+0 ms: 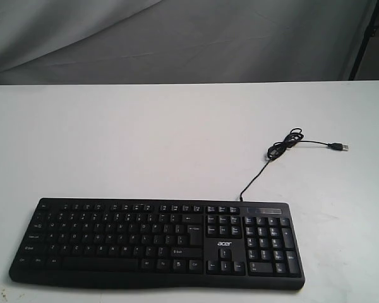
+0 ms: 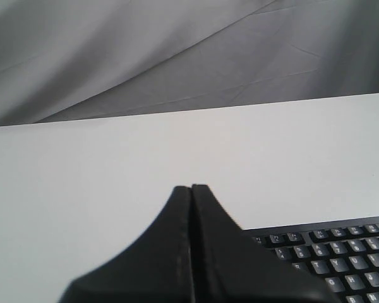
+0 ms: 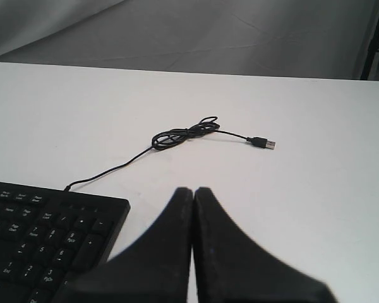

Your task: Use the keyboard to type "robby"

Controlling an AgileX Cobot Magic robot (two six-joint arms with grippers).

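The black keyboard [image 1: 156,243] with a number pad and a silver logo lies along the near edge of the white table [image 1: 145,139]. Its thin cable [image 1: 284,146] runs back to a small coil and ends in a loose USB plug [image 1: 338,146]. No arm shows in the exterior view. In the left wrist view my left gripper [image 2: 191,187] is shut, held over bare table beside the keyboard's [image 2: 328,259] letter end. In the right wrist view my right gripper [image 3: 194,190] is shut too, off the number-pad end of the keyboard [image 3: 44,240], with the cable coil [image 3: 180,134] beyond it.
A grey cloth backdrop [image 1: 177,38] hangs behind the table's far edge. A dark stand leg [image 1: 366,38] shows at the far right. The USB plug [image 3: 263,142] lies loose on the table surface.
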